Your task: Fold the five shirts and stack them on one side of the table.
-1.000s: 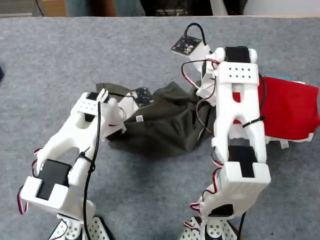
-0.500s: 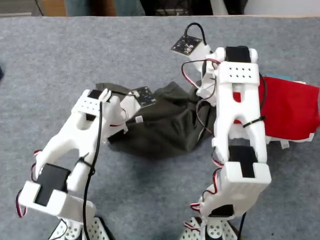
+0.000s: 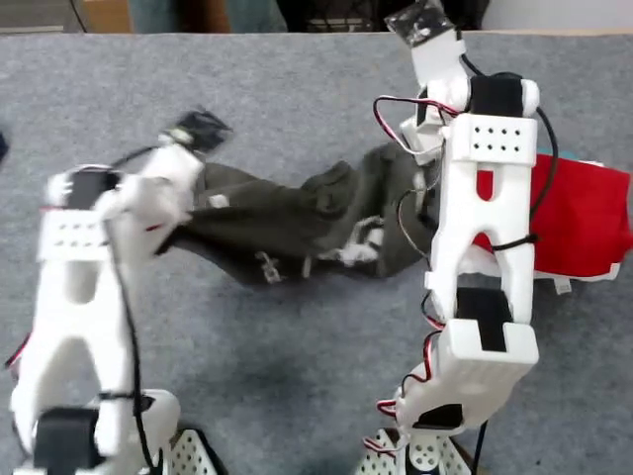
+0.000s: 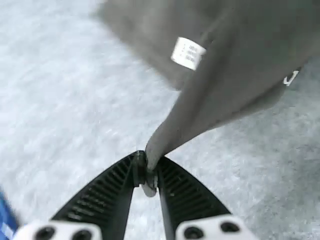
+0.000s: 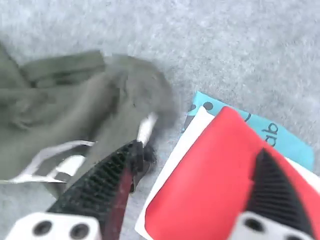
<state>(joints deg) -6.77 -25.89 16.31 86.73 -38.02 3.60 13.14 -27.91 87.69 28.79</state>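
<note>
An olive shirt (image 3: 297, 223) lies crumpled and stretched across the middle of the grey table. My left gripper (image 4: 146, 177) is shut on a pinch of the olive shirt (image 4: 240, 65) at its left end, and a white label shows on the cloth. My right gripper (image 5: 200, 152) is open at the shirt's right end, one finger (image 5: 120, 167) beside the olive shirt (image 5: 75, 110) and the other over a folded red shirt (image 5: 210, 175). The red shirt (image 3: 584, 223) tops a stack at the right edge, on a white one (image 5: 182, 145) and a teal one (image 5: 260, 132).
The grey felt table (image 3: 297, 376) has free room in front of the olive shirt and at the back left. Its far edge (image 3: 247, 33) runs along the top of the high view. The right arm (image 3: 485, 198) overhangs the red stack's left side.
My left arm has swung left and back with the olive shirt in its grip, drawing the bunched cloth out into a long strip. The right arm has shifted toward the far edge.
</note>
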